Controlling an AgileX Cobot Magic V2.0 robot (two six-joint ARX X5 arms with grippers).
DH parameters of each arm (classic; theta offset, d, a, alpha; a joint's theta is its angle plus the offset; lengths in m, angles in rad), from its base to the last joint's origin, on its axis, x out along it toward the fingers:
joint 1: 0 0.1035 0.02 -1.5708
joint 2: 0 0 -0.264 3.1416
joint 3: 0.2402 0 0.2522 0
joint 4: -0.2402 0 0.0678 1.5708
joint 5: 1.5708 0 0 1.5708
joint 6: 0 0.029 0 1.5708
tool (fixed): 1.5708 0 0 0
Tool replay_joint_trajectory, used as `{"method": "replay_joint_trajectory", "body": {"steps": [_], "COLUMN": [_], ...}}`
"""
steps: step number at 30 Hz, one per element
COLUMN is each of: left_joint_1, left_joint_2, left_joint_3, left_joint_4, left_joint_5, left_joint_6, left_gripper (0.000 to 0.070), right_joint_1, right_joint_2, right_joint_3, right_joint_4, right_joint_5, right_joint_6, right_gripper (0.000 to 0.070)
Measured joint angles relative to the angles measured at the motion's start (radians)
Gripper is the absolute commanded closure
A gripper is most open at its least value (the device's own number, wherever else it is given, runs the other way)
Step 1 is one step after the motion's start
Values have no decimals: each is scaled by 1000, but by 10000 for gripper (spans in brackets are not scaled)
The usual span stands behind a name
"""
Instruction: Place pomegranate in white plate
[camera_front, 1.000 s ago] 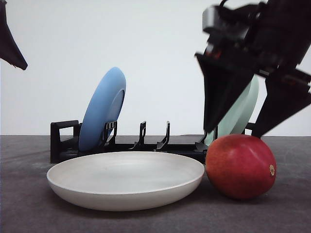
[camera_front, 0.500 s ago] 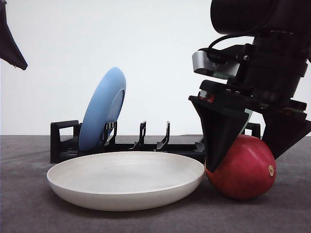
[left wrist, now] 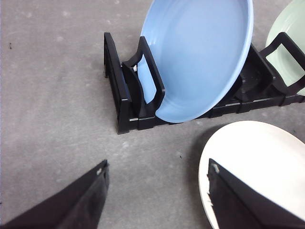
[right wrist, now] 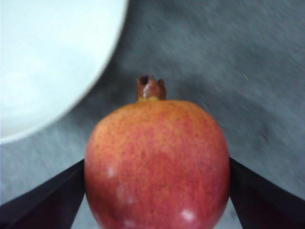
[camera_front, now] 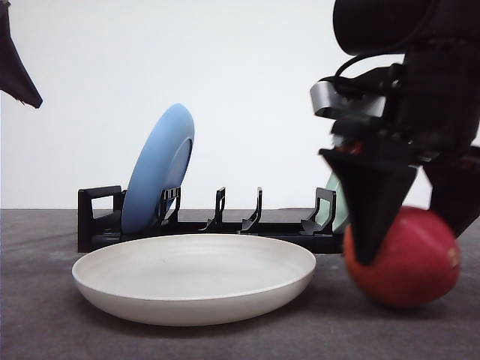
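Item, far left: my left gripper (left wrist: 157, 200), fingers spread, holding nothing, parked clear of the work.
Item: blue plate (camera_front: 157, 169) upright in the black rack (camera_front: 97, 217).
Item: white plate (camera_front: 195, 277), flat on the table (camera_front: 37, 315), my target.
Item, right: pomegranate (camera_front: 409, 259) on the table, apart from that plate, my right gripper (camera_front: 409, 240) straddling it; whether it pinches yet, I cannot tell.

Lab test bench, plain white backdrop (camera_front: 247, 75), grey tabletop (camera_front: 45, 322), staged dish rack (camera_front: 97, 217)

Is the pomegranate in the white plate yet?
No. The pomegranate sits on the table right of the empty white plate, between the right claw's fingers.
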Motion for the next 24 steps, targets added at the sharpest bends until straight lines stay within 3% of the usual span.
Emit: {"method": "replay_joint_trajectory", "body": {"steps": [9, 16, 24], "left_joint_1": [0, 0, 0], "left_joint_2": [0, 0, 0], "left_joint_3": [0, 0, 0], "left_joint_4": [0, 0, 0], "left_joint_5": [0, 0, 0], "left_joint_6": [0, -7, -22], "left_gripper": [311, 311, 311], "right_joint_1": [6, 66, 146], "right_joint_2": [0, 47, 198], "right_joint_3": [210, 266, 279], "right_joint_4": [-172, -109, -3], "right_joint_5": [-36, -101, -102], "right_joint_6": [-91, -103, -101], "right_gripper": [175, 175, 175]}}
